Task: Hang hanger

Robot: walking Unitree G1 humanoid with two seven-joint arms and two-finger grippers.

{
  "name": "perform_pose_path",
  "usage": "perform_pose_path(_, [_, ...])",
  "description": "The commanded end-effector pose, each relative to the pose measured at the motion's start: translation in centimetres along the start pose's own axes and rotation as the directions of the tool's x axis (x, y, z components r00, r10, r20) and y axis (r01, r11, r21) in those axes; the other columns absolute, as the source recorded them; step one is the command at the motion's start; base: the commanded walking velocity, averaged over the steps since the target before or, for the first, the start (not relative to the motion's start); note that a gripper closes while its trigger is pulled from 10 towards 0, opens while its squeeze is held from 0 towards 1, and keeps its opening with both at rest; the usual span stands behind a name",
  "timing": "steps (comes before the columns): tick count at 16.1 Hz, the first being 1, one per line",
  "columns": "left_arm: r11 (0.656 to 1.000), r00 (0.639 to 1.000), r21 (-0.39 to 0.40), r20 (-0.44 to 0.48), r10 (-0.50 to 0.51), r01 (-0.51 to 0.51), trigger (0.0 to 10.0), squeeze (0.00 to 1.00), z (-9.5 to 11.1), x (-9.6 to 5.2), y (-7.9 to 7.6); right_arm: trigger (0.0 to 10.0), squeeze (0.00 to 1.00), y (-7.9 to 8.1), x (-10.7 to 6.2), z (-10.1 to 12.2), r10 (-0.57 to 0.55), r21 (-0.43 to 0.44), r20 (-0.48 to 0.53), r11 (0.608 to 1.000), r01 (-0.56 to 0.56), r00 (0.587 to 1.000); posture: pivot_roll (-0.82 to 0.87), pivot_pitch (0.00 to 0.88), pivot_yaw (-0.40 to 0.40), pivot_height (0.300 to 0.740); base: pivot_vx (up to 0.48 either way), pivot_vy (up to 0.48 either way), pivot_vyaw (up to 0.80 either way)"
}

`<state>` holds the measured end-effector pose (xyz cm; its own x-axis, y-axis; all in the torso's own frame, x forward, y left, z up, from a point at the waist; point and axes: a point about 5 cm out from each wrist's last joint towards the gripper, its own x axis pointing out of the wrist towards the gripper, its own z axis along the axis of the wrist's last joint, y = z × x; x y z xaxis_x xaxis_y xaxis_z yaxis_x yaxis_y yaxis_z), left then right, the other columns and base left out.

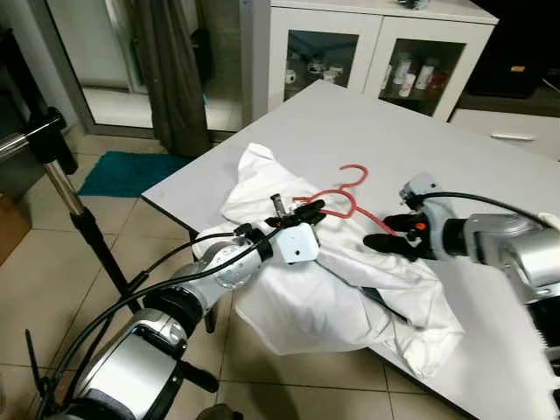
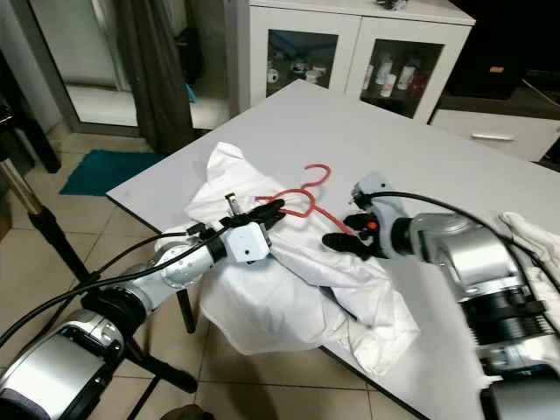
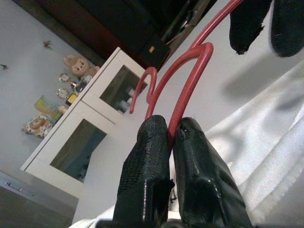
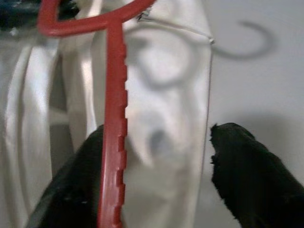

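Red hanger [image 1: 337,199] lay over the white shirt [image 1: 324,289] on the tabletop [image 1: 455,149], left claw [image 1: 308,210] pinching its middle loop, right claw [image 1: 385,232] spread around its arm.

We see even, bright indoor light; the hanger [image 4: 114,109] casts a soft shadow on the counter [image 4: 256,85]. Our right wrist view is blurred close up.
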<state>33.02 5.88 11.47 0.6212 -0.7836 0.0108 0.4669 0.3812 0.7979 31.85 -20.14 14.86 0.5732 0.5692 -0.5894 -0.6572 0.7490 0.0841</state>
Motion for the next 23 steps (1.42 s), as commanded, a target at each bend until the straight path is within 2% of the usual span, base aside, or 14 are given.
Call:
perform_pose_path(1, [0.998,0.997,0.008,0.059,0.056,-0.057,10.0,0.0,1.1,0.7,0.9,0.0,0.0,-0.3,0.2,-0.8,-0.025,0.063,-0.003,0.998,0.025,1.0,0.01,0.0,-0.04,0.723,0.0,0.0,0.0])
perform_pose_path(3, [0.998,0.996,0.01,0.059,0.061,-0.062,10.0,0.0,1.0,0.6,1.0,0.0,0.0,-0.6,0.5,-0.8,-0.06,0.119,0.024,0.991,0.056,0.998,0.01,0.0,-0.041,0.723,0.0,0.0,0.0])
perform_pose_path(4, [0.998,0.996,0.013,0.057,0.065,-0.066,10.0,0.0,1.0,0.5,1.1,0.0,0.0,-1.4,0.5,-0.7,-0.12,0.161,0.046,0.981,0.111,0.992,0.01,0.0,-0.04,0.723,0.0,0.0,0.0])
perform_pose_path(7, [0.998,0.996,0.015,0.056,0.066,-0.067,10.0,0.0,0.9,0.5,1.1,0.0,0.0,-1.9,0.4,-0.6,-0.168,0.184,0.067,0.971,0.154,0.983,0.01,0.0,-0.039,0.723,0.0,0.0,0.0])
perform_pose_path(9, [0.997,0.996,0.028,0.054,0.075,-0.076,10.0,0.0,0.9,0.6,1.3,0.2,0.0,-2.7,0.2,-0.4,-0.256,0.231,0.117,0.947,0.225,0.96,0.01,0.0,-0.033,0.723,0.0,0.0,0.0])
perform_pose_path(11, [0.996,0.996,0.032,0.054,0.076,-0.078,10.0,0.0,1.0,0.7,1.3,0.5,0.0,-2.5,0.3,-0.5,-0.255,0.226,0.12,0.948,0.224,0.959,0.01,0.0,-0.032,0.723,0.0,0.0,0.0])
perform_pose_path(12, [0.996,0.995,0.031,0.051,0.083,-0.084,10.0,0.0,1.0,0.8,1.4,1.9,0.0,-2.3,0.3,-0.6,-0.247,0.219,0.124,0.952,0.216,0.961,0.0,0.0,-0.029,0.723,0.0,0.0,0.0])
perform_pose_path(14, [0.995,0.994,0.024,0.047,0.096,-0.097,10.0,0.0,1.0,0.8,1.6,2.2,0.0,-2.2,0.3,-0.5,-0.24,0.214,0.13,0.954,0.209,0.962,0.0,0.0,-0.028,0.723,0.0,0.0,0.0])
perform_pose_path(15, [0.987,0.985,0.0,0.055,0.163,-0.163,10.0,1.0,1.1,0.8,2.5,2.0,0.0,-1.9,0.2,-0.2,-0.228,0.194,0.149,0.961,0.197,0.962,0.01,0.0,-0.03,0.723,0.0,0.0,0.0])
perform_pose_path(17, [0.964,0.963,0.006,0.044,0.265,-0.266,10.0,1.0,1.1,0.8,4.0,2.1,0.0,-1.5,0.0,0.2,-0.209,0.166,0.169,0.969,0.181,0.963,0.01,0.0,-0.031,0.723,0.0,0.0,0.0])
perform_pose_path(18, [0.938,0.939,-0.048,-0.001,0.343,-0.343,10.0,0.0,0.7,0.7,5.0,2.5,0.0,-1.4,0.0,0.3,-0.213,0.142,0.175,0.972,0.19,0.961,0.01,0.0,-0.032,0.723,0.0,0.0,0.0])
perform_pose_path(19, [0.899,0.911,-0.146,-0.06,0.408,-0.412,10.0,0.0,0.1,0.5,5.9,2.7,0.0,-1.3,0.0,0.4,-0.222,0.118,0.192,0.972,0.202,0.956,0.01,0.0,-0.033,0.723,0.0,0.0,0.0])
perform_pose_path(22, [0.87,0.898,-0.225,-0.085,0.431,-0.439,10.0,0.0,-0.2,0.3,6.2,2.8,0.0,-0.9,0.0,0.6,-0.24,0.116,0.229,0.969,0.219,0.943,0.01,0.0,-0.033,0.723,0.0,0.0,0.0])
perform_pose_path(23, [0.868,0.899,-0.236,-0.09,0.428,-0.437,10.0,0.0,-0.2,0.3,6.0,2.7,0.0,-0.8,-0.2,0.9,-0.249,0.063,0.263,0.968,0.241,0.932,0.01,0.0,-0.033,0.723,0.0,0.0,0.0])
